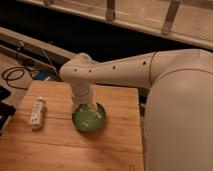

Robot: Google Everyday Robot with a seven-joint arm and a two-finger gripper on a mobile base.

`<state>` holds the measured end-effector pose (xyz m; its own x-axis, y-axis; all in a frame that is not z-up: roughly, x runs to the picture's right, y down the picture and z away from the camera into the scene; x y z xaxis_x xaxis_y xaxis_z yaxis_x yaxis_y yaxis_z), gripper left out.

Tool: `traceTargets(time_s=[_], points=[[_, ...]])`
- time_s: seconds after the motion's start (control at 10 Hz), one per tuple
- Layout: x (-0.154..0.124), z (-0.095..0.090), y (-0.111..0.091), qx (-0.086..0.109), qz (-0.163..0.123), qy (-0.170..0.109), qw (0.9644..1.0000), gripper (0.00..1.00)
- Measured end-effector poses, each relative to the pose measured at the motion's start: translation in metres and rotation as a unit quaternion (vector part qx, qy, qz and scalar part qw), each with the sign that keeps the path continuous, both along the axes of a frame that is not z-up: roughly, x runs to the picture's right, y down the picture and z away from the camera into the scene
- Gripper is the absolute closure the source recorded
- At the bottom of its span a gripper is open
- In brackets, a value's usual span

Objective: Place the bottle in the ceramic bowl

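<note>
Far left of bowl, past counter (115, 145) edge: dark cable (12, 75), looped. No part in task.

Left of bowl, near but apart: bottle (37, 113). Lying flat on counter, long axis running away from camera. Untouched, not yet in bowl. Flat pose probably steady, with narrow sides offered for a top-down pinch.

Bowl (97, 121) mid-counter, upright, green, apparently empty and ready to receive.

Just above bowl, toward its far rim: gripper (86, 104), hanging straight down below wrist. Cannot tell how far open. Nothing seen in its hold.

Right of bowl: arm (130, 67) reaching in level from pale body. Judged parked over target, not object. Needs a move left of bowl to fetch bottle.
</note>
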<state>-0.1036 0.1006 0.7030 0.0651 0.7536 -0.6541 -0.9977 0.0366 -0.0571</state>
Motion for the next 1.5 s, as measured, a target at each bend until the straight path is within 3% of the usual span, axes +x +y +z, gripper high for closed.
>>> traceTargets(time_s=[1.3,1.5], points=[[0.001,0.001,0.0,0.001,0.001,0.0,1.0,0.35],[-0.004,0.015,-0.017,0.027,0.0,-0.028,0.9992,0.35]])
